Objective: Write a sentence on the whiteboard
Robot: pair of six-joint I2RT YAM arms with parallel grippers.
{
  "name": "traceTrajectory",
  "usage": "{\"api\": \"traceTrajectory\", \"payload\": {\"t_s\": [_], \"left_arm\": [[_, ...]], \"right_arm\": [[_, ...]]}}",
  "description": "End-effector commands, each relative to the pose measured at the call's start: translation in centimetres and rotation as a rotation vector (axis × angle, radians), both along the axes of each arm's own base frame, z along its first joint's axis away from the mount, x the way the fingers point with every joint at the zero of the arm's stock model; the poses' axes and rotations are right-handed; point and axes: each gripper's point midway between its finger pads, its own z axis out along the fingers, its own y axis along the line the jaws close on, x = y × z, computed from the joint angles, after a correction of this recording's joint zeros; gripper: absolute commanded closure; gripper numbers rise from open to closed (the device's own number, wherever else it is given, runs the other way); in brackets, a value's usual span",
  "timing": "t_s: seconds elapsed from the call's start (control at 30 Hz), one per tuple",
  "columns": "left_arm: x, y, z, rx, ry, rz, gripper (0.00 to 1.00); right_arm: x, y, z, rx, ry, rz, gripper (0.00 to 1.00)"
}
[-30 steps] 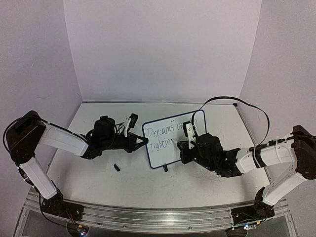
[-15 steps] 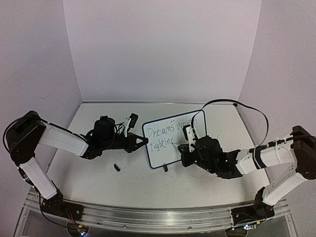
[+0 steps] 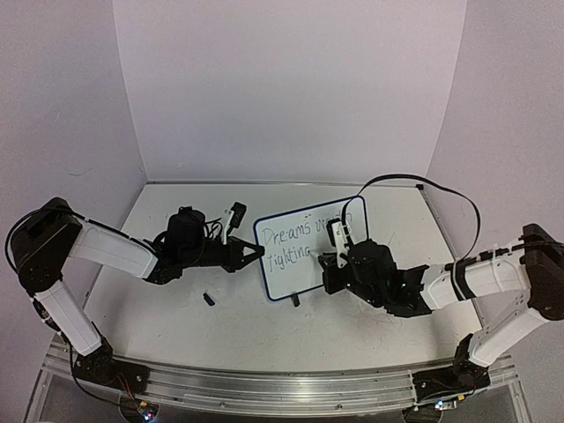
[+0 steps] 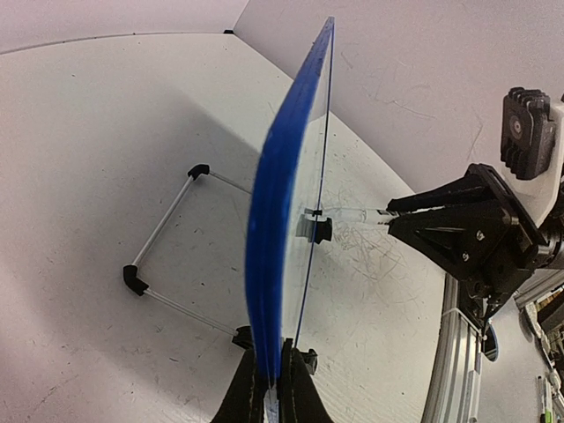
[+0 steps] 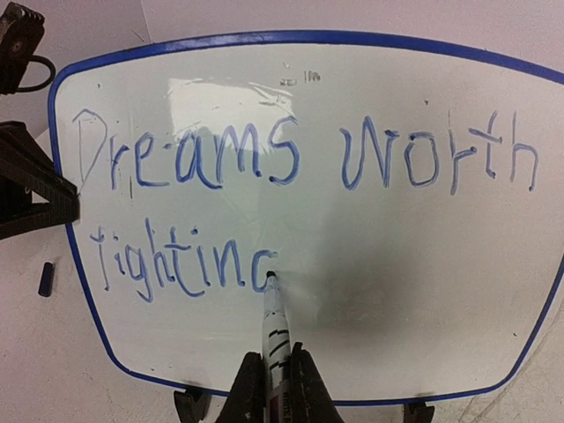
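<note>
Right wrist view: the whiteboard [image 5: 423,291] is seen from the front, and most of the picture is filled by it.
Where it is: it is stood up near the middle of the table [image 3: 247,335], between the two arms, and is propped by a thin wire stand [image 4: 163,233] behind it.
Look of the board: a white face, a dark blue rim, round corners and two small black feet are seen.
Look of the sentence [image 5: 291,163]: "Dreams worth" is written in thin blue letters on the top line. Below it "fightin" is done and the next letter is only half made. "for" is not yet written.
Left tool [image 4: 270,374]: it is shut tight on the blue rim at the board's left edge, so the board is kept steady.
Right tool [image 5: 275,359]: it is shut on a marker [image 5: 275,322], and the tip is set on the board at the half-made letter.
How the board will handle: it is judged to be light, stiff and smooth, so it could be tipped or slid by a hard push.
Where to hold: the rim is thought best, since fresh ink could be smeared by a touch on the face.
Also on the table: a small dark piece [image 3: 209,299] is seen near the board; whether it is the marker's cap cannot be told.
</note>
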Motion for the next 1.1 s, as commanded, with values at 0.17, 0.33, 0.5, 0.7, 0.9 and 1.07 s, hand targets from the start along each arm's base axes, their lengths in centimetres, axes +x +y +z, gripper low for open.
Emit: {"api": "traceTrajectory", "payload": {"t_s": [0.17,0.33,0.5,0.7,0.9,1.07], "left_arm": [[0.4,0.4,1.3,0.003,-0.058,0.019,1.00],[0.4,0.4,1.2,0.004,-0.056,0.019,1.00],[0.4,0.4,1.3,0.003,-0.059,0.018,1.00],[0.4,0.4,1.2,0.005,-0.059,0.019,1.00],[0.5,0.4,1.3,0.004,-0.061,0.019,1.00],[0.5,0.4,1.4,0.002,-0.061,0.020,1.00]], "right_arm": [[1.5,0.0,2.9,0.041,-0.065,-0.052,1.00],[1.5,0.2,3.3,0.046,-0.072,-0.050,1.00],[1.3,0.1,2.4,0.035,-0.052,-0.040,1.00],[0.3,-0.4,0.5,0.022,0.006,-0.026,1.00],[-0.5,-0.7,-0.9,0.009,0.046,-0.016,1.00],[-1.2,-0.8,-1.9,-0.003,0.071,-0.004,1.00]]}}
